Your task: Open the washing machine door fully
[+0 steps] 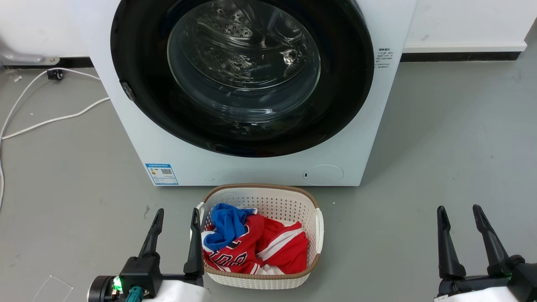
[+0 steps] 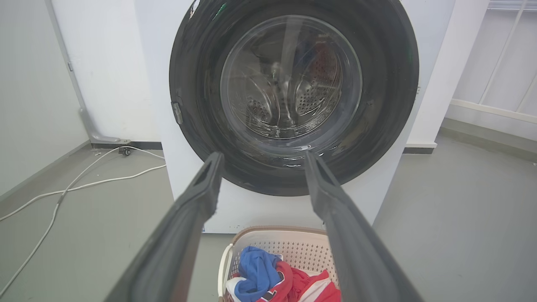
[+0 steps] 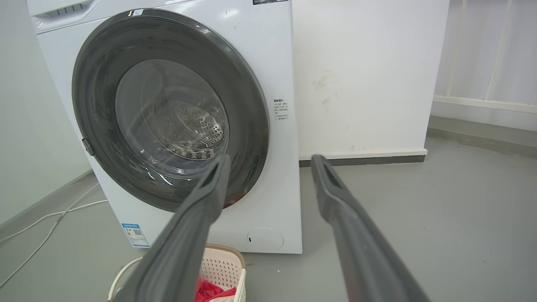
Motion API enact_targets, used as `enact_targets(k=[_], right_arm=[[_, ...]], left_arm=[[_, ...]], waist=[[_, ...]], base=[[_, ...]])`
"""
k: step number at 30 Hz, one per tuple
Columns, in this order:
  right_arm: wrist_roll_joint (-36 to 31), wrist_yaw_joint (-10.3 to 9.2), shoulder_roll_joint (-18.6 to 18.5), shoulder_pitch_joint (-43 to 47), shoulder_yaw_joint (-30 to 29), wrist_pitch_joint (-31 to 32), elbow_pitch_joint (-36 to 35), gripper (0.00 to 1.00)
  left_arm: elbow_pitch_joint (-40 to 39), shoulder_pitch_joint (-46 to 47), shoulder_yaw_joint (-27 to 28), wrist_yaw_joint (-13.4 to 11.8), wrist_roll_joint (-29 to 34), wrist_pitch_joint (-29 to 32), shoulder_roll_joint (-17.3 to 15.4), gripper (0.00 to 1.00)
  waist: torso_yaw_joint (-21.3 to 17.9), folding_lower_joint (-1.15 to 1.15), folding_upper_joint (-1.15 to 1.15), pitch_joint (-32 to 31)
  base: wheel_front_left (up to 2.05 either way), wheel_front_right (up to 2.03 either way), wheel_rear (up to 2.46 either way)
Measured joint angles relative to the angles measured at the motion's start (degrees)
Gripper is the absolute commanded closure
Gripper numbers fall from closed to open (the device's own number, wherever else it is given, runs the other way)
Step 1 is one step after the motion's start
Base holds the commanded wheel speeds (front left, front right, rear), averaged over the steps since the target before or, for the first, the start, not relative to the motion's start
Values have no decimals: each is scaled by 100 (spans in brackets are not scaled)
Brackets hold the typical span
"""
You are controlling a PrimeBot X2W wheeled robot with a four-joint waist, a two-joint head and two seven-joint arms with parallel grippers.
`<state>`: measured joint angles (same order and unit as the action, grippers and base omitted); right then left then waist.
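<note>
Right now my left gripper [image 1: 177, 214] and right gripper [image 1: 458, 209] both sit spread and empty, well short of the washing machine door [image 1: 243, 71], which looks shut flush. I'd hook the left-rim tab [image 1: 127, 91], clearing the basket [image 1: 268, 201].

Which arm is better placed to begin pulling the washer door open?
Probably the left. The open left gripper is nearer the grey tab on the door's left rim; the right gripper stands beyond the washer's right side.

Black washing machine door [image 1: 242, 75]; white perforated basket [image 1: 272, 205]; red jersey [image 1: 279, 247].
</note>
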<state>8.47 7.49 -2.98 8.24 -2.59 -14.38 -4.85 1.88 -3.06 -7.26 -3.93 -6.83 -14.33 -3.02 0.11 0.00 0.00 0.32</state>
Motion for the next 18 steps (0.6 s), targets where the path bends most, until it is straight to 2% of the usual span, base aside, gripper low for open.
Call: enact_targets(k=[7,18], right_arm=[[-99,0,0,11,-26,-71,-14,0],[-44,0,1,21,-26,-71,68,0]], left_arm=[[-4,-17,0,14,175,-57,3,0],[12,-36,-2,-11,94,-58,4,0]], waist=[[4,0,0,3],[2,0,0,6]], base=[[0,0,0],[0,0,0]])
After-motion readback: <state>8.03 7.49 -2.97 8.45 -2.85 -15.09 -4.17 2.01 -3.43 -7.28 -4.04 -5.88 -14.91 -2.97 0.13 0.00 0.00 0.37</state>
